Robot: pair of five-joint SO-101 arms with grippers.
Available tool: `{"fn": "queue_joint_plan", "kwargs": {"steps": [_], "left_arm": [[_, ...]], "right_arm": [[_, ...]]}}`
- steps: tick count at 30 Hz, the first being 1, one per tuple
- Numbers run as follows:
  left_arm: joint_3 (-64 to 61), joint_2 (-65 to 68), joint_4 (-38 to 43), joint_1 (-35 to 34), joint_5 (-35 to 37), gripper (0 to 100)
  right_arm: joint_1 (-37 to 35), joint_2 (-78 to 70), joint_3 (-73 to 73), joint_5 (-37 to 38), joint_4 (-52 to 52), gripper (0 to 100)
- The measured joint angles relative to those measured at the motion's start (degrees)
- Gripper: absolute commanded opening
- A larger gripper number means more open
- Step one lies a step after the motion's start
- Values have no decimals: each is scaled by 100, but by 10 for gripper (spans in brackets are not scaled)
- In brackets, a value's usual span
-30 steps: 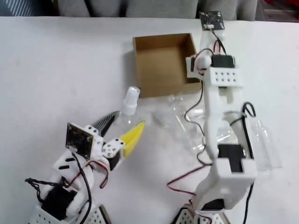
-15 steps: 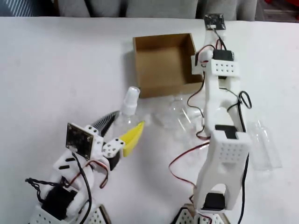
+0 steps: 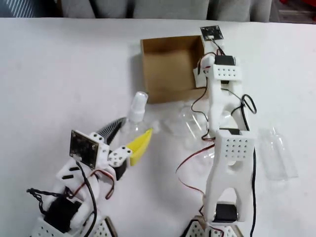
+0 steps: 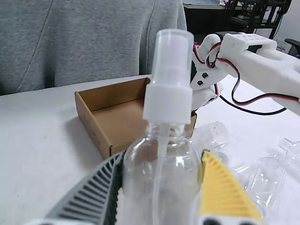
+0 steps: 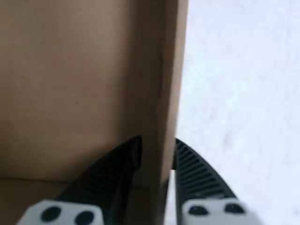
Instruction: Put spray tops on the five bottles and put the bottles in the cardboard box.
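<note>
My left gripper (image 3: 134,127) is shut on a clear bottle (image 3: 132,126) that stands upright near the table's front left. The bottle (image 4: 159,173) sits between the grey and yellow fingers and carries a white spray top (image 4: 168,84). Behind it is the open cardboard box (image 3: 168,69), with nothing inside. My right gripper (image 3: 201,70) is at the box's right wall (image 5: 171,93). One black finger (image 5: 117,164) is inside the box and the other is outside, and they pinch the wall between them (image 5: 158,147).
Clear uncapped bottles lie on the table in front of the box (image 3: 190,121) and at the right (image 3: 276,153). The right arm (image 3: 227,148) stretches over the first group. The table's left and far side is bare white surface (image 3: 64,74).
The right arm has swung left toward the box, bringing its gripper onto the right wall and uncovering the bottles at the right. The left arm and its bottle have kept still.
</note>
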State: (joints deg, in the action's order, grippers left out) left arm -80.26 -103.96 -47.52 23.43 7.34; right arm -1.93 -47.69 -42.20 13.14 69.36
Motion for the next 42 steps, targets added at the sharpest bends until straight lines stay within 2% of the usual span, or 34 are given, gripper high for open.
{"fn": "queue_joint_plan", "kwargs": {"steps": [19, 42], "left_arm": [[0, 0, 0, 0, 0, 60], [0, 0, 0, 0, 0, 60]], "right_arm": [[-141, 0, -193, 457, 1380, 17], [-343, 0, -202, 985, 1811, 18]]}}
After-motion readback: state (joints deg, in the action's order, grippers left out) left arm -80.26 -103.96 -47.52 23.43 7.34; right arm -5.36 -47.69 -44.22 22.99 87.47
